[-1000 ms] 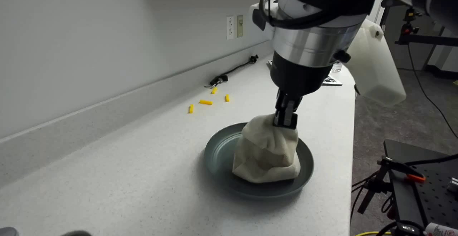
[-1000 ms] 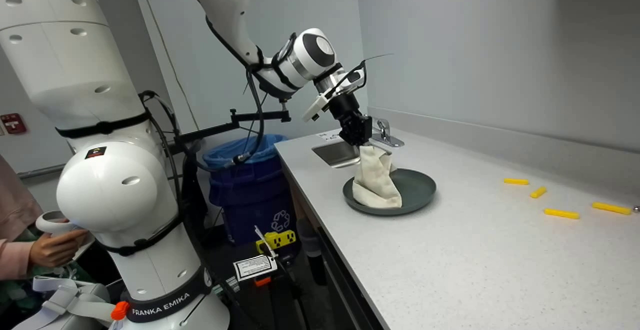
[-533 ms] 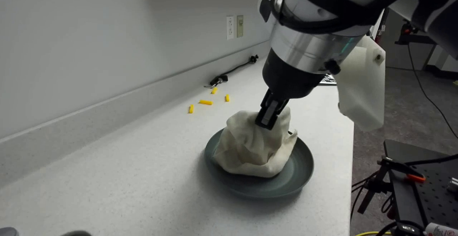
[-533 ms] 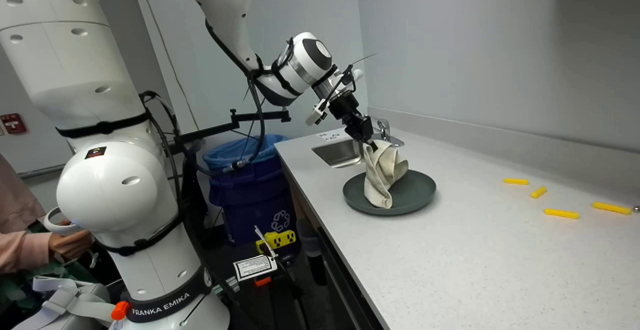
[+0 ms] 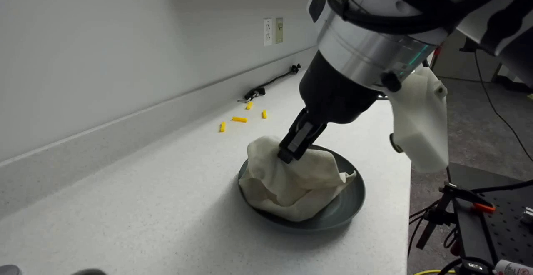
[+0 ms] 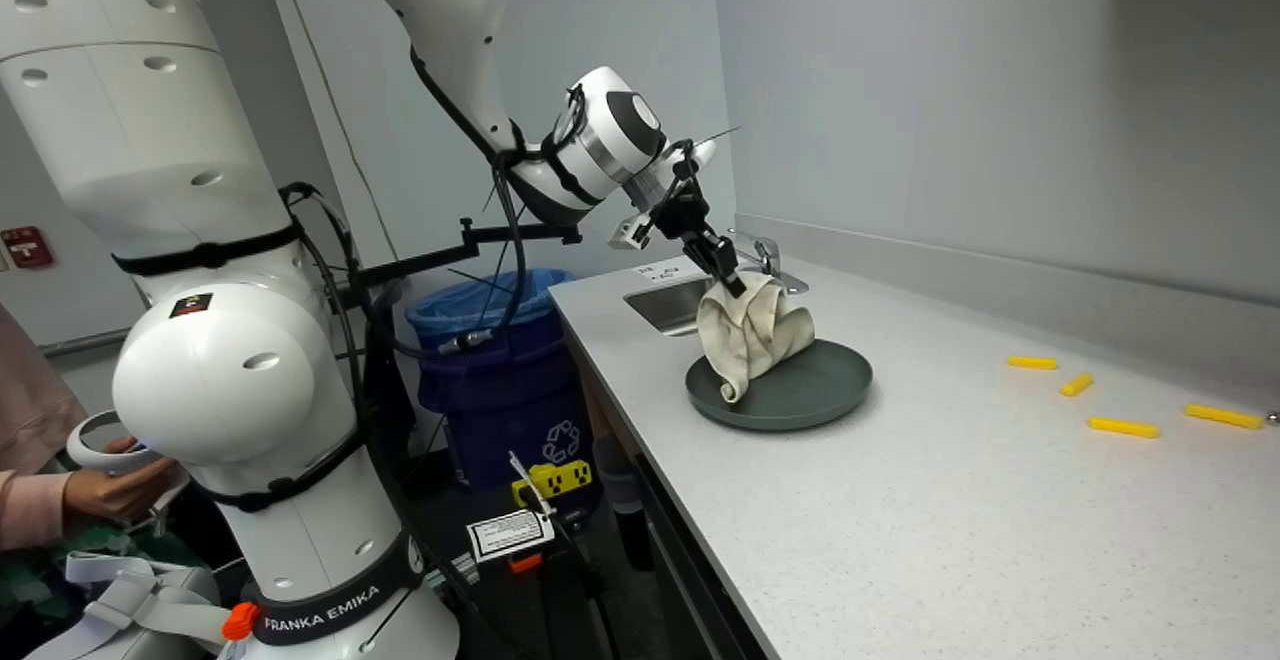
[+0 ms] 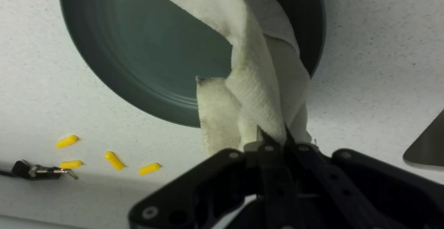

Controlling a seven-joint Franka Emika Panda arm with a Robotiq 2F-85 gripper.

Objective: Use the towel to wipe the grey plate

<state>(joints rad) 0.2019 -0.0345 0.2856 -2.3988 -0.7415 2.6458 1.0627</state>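
The cream towel (image 5: pixel 291 187) is bunched on the grey plate (image 5: pixel 352 198), which rests on the white counter; both also show in the other exterior picture, towel (image 6: pixel 750 335) and plate (image 6: pixel 825 390). My gripper (image 5: pixel 286 154) is tilted over the plate and shut on the upper part of the towel; it also shows there (image 6: pixel 733 286). In the wrist view the fingertips (image 7: pixel 276 136) pinch a fold of the towel (image 7: pixel 255 76), and the cloth spreads across one side of the plate (image 7: pixel 156 41), partly hiding it. The far fingertip is hidden by cloth.
Several yellow sticks (image 5: pixel 239 119) lie on the counter towards the wall, near a black cable with a clip (image 5: pixel 255 93). A sink (image 6: pixel 672 308) with a faucet (image 6: pixel 767 258) is behind the plate. The counter's edge (image 5: pixel 410 208) runs close beside the plate.
My gripper has moved across the plate, leftward and lower in an exterior view, and tilted more. The towel has shifted and refolded with it, staying in the grip. The plate has not moved.
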